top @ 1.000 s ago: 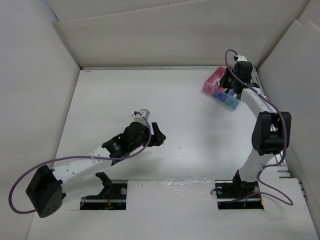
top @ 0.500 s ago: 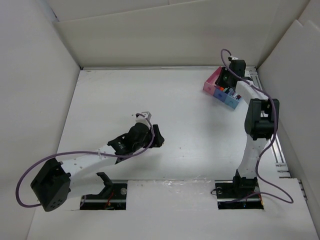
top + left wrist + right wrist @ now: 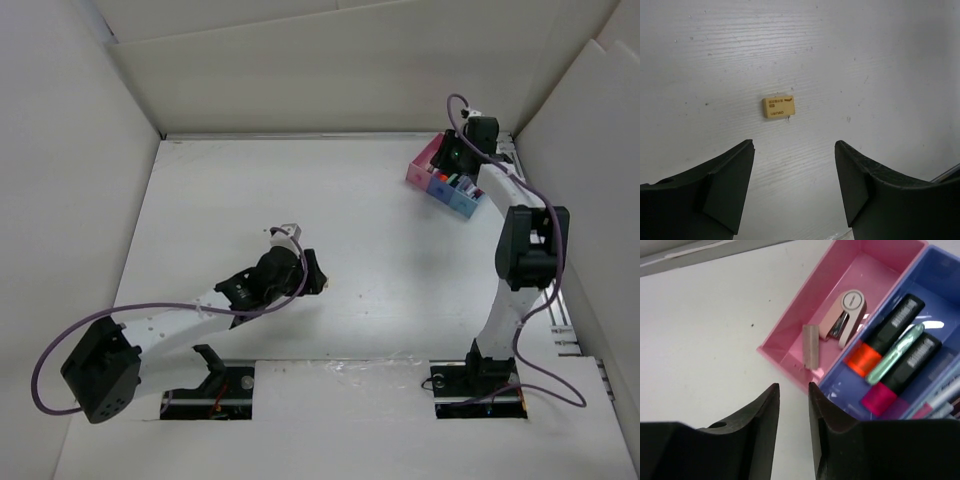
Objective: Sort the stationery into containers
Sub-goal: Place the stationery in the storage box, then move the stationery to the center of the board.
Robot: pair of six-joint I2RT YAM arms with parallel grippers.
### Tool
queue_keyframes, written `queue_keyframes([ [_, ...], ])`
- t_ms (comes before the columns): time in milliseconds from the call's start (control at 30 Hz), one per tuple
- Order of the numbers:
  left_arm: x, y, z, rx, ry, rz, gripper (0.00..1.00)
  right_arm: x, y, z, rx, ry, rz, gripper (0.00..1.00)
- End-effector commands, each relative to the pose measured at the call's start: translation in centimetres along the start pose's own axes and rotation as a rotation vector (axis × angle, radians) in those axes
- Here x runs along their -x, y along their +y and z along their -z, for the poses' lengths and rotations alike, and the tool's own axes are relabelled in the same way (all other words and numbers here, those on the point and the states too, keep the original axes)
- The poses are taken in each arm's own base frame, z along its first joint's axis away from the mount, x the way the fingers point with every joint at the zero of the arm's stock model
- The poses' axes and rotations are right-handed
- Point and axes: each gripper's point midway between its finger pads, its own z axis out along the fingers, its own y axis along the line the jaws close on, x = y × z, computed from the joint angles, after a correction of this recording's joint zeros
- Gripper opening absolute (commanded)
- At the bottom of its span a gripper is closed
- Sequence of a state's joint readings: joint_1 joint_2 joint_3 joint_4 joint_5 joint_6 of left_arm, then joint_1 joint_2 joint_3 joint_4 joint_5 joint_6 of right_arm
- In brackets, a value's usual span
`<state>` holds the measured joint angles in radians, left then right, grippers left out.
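A yellowish eraser (image 3: 778,107) with printed text lies flat on the white table. My left gripper (image 3: 794,145) hangs open just short of it, nothing between its fingers. The containers (image 3: 424,168) stand at the far right, pink, dark blue and light blue. My right gripper (image 3: 793,386) hovers over the near corner of the pink bin (image 3: 790,320), its jaws a narrow gap apart and empty. In the pink bin lie a grey eraser block (image 3: 810,346) and a small beige clip-like item (image 3: 847,317). The dark blue bin (image 3: 940,270) holds an orange-capped marker (image 3: 882,337), a pink-capped marker (image 3: 902,372) and a pale green pen (image 3: 895,352).
Tall white walls (image 3: 60,200) close in the table on the left, back and right. The tray sits close to the right wall, with a metal rail (image 3: 512,158) beside it. Thin pens (image 3: 945,395) show at the right edge of the right wrist view.
The right arm's elbow has shifted while its wrist stayed over the tray. The left arm has come down slightly and is still moving slowly.
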<state>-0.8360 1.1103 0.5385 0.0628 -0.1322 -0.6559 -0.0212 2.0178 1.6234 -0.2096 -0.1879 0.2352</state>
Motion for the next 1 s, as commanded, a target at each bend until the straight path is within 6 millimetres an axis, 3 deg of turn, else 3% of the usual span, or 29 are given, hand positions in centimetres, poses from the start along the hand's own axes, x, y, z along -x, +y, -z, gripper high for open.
queue_keyframes([
  [0,1.4,-0.6,0.7,-0.022,-0.063,0.011,0.61,3.7,3.1,5.4,0.072,-0.115,0.048,0.33],
  [33,1.6,-0.4,0.6,-0.013,-0.071,0.011,0.6,3.2,4.5,6.0,0.095,-0.117,0.062,0.28],
  [67,1.6,-0.4,0.6,-0.013,-0.071,0.011,0.57,1.2,4.7,6.4,0.098,-0.081,0.063,0.21],
  [100,1.6,-0.4,0.6,-0.013,-0.071,0.011,0.43,2.0,5.7,8.4,0.107,-0.124,0.076,0.12],
  [133,1.4,-0.1,0.2,0.008,-0.063,0.007,0.33,1.3,7.1,9.2,0.133,-0.126,0.092,0.0],
  [233,1.5,0.4,-0.7,0.056,-0.062,0.014,0.0,-0.4,9.3,13.1,0.173,-0.15,0.108,0.0],
  [300,1.2,0.8,-1.1,0.075,-0.054,0.019,0.0,-2.4,11.0,14.7,0.188,-0.147,0.135,0.0],
  [333,1.0,0.9,-1.3,0.081,-0.048,0.017,0.0,-1.6,12.0,16.8,0.206,-0.193,0.146,0.0],
  [367,0.8,0.9,-1.6,0.084,-0.045,0.025,0.0,-2.1,12.7,17.6,0.212,-0.197,0.157,0.0],
  [467,0.4,1.3,-2.5,0.119,-0.027,0.026,0.0,-3.5,13.4,20.0,0.221,-0.189,0.194,0.0],
  [567,-0.2,2.0,-3.3,0.156,-0.008,0.016,0.0,-3.2,14.4,22.3,0.248,-0.23,0.224,0.01],
  [733,-1.1,2.4,-5.4,0.197,0.039,-0.01,0.0,-4.9,15.7,24.4,0.283,-0.225,0.249,0.03],
  [767,-0.8,2.0,-5.8,0.189,0.03,-0.007,0.0,-6.3,15.6,23.9,0.283,-0.19,0.257,0.03],
  [967,-1.1,1.6,-7.6,0.193,0.055,-0.02,0.0,-10.3,17.4,24.5,0.302,-0.136,0.297,0.04],
])
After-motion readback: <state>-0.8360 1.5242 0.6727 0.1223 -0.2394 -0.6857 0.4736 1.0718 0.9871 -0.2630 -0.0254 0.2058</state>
